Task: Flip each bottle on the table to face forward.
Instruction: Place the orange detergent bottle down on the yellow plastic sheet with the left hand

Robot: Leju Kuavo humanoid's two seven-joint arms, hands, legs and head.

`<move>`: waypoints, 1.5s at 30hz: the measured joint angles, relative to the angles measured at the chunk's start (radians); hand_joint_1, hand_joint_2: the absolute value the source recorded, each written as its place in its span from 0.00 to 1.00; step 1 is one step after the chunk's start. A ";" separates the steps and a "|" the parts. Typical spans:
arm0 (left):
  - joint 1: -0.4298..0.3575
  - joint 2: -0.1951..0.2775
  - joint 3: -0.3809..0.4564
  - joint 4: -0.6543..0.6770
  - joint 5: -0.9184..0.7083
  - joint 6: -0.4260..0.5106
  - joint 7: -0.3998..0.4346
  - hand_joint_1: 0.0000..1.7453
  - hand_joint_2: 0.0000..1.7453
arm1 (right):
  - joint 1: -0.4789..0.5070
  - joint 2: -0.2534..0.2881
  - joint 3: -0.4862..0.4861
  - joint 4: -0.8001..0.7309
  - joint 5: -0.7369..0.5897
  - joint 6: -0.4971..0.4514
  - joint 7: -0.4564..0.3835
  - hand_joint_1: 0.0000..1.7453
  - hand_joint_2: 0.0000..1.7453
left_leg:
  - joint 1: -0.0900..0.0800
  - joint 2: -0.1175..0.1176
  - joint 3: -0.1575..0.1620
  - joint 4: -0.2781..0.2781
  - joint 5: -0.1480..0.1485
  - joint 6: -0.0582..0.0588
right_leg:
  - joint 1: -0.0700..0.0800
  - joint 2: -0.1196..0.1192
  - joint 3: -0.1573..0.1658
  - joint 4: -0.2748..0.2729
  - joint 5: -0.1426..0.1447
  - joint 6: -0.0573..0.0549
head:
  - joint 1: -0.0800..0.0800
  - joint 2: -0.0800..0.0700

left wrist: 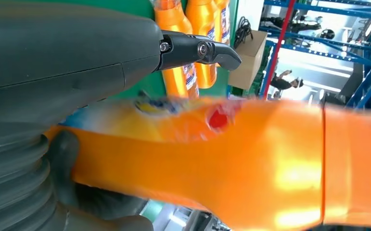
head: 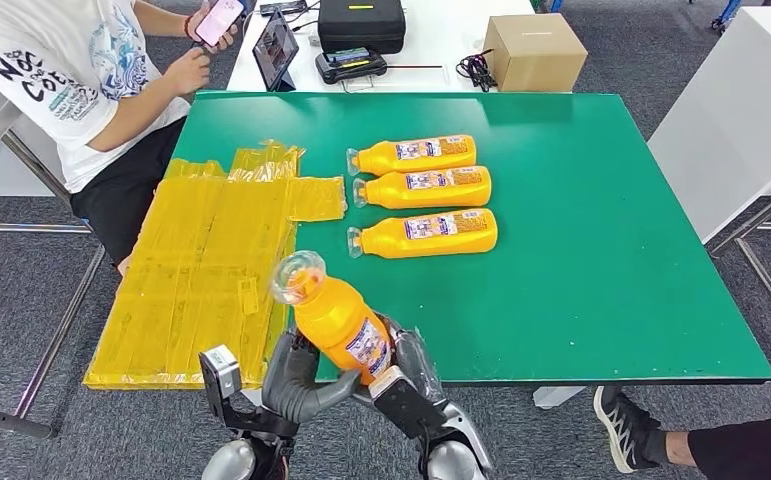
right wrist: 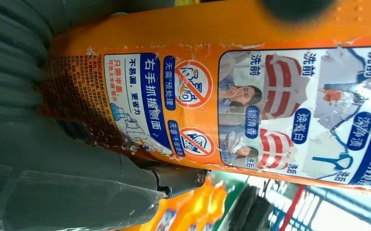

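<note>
An orange bottle (head: 336,315) with a clear cap is lifted above the table's near edge, tilted, cap pointing up and away. My left hand (head: 296,375) and my right hand (head: 406,385) both grip its lower body from either side. The left wrist view has the bottle (left wrist: 250,159) blurred across the frame, under that hand's thumb (left wrist: 200,50). Close in the right wrist view is the bottle's printed back label (right wrist: 250,110). Three more orange bottles (head: 416,155) (head: 426,187) (head: 426,233) lie in a row on the green table (head: 601,270), caps to the left.
Yellow plastic packaging (head: 206,270) is spread over the table's left side. A seated person (head: 81,70) holds a phone at the far left corner. Behind stands a white table with a cardboard box (head: 534,52), a black case (head: 361,22) and a tablet (head: 275,48).
</note>
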 joint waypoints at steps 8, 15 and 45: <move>0.000 0.003 -0.008 0.014 0.003 -0.006 0.007 0.00 1.00 | -0.044 0.012 0.056 0.102 0.033 0.011 0.009 1.00 1.00 | 0.000 0.000 0.000 0.000 0.000 0.000 | 0.000 0.000 0.000 0.000 0.000 0.000 | 0.000 0.000; 0.001 0.008 0.009 0.043 -0.014 0.015 0.008 0.00 1.00 | -0.088 0.020 0.094 0.208 0.022 0.029 0.014 1.00 1.00 | 0.000 0.001 0.000 0.000 0.000 0.000 | 0.000 0.000 0.000 0.000 0.000 0.000 | 0.000 0.000; 0.001 0.009 0.054 0.089 0.002 -0.019 -0.005 1.00 1.00 | -0.140 0.026 0.141 0.355 0.047 0.058 0.007 1.00 1.00 | 0.000 0.004 0.002 0.000 0.000 0.000 | 0.000 0.002 0.000 0.000 0.000 0.000 | 0.000 0.000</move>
